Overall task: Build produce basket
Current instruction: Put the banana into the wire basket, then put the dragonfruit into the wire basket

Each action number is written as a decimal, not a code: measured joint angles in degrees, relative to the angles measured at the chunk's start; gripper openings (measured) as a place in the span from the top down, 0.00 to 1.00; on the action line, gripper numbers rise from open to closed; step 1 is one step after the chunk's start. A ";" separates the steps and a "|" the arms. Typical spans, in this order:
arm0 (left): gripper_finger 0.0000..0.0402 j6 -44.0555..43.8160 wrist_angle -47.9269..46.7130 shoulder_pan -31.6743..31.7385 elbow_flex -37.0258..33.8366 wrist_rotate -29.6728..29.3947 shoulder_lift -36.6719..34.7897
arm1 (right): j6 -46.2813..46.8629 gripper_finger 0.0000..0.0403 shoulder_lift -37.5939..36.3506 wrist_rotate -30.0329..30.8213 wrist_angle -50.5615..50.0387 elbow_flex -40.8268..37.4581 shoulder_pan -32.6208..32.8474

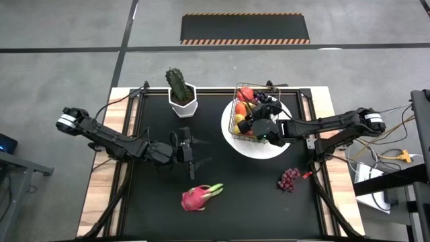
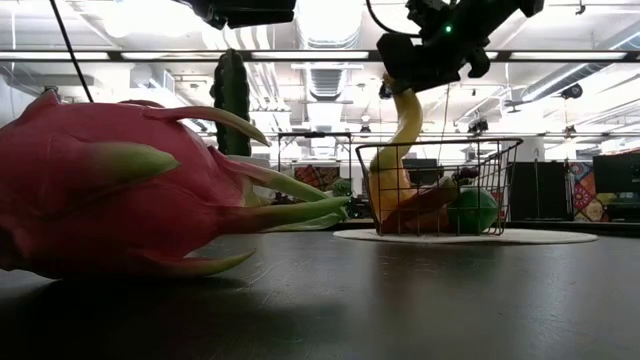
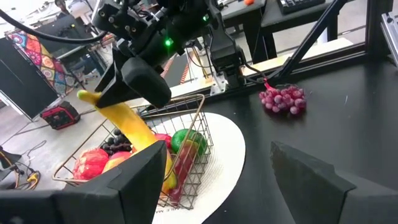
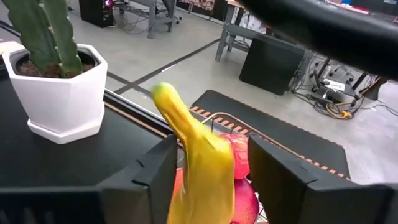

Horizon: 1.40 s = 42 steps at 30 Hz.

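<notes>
Right gripper (image 1: 261,126) over the basket (image 1: 236,115), which sits on a round white plate (image 1: 259,149) toward the table's right edge, nearer the far side. The banana (image 4: 199,162) stands between its fingers (image 4: 147,182), lower end already down among the fruit in the basket. The fingers stand a little off the peel on both sides, so the hold looks slack, likely a release; whether the pads touch it I cannot tell. Standing the banana on end probably isn't needed to fit it in the basket.

Left gripper (image 1: 188,153) waits near the table's middle, fingers spread wide, nothing in them.

Not yet in the basket: dragon fruit (image 1: 199,197) near the middle of the front edge, grapes (image 1: 289,179) by the right edge, well apart from each other.

Cactus in a white pot (image 1: 181,98) at the far edge, left of the basket.

Surface: black mat on a wooden table (image 1: 101,181). Beyond: grey floor, a hazard-striped mat (image 1: 245,28), workshop clutter and ceiling lights.
</notes>
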 joint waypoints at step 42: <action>0.33 -10.59 -1.43 -1.22 0.30 0.28 0.04 | 2.84 0.38 -12.32 -64.98 -6.09 0.11 14.01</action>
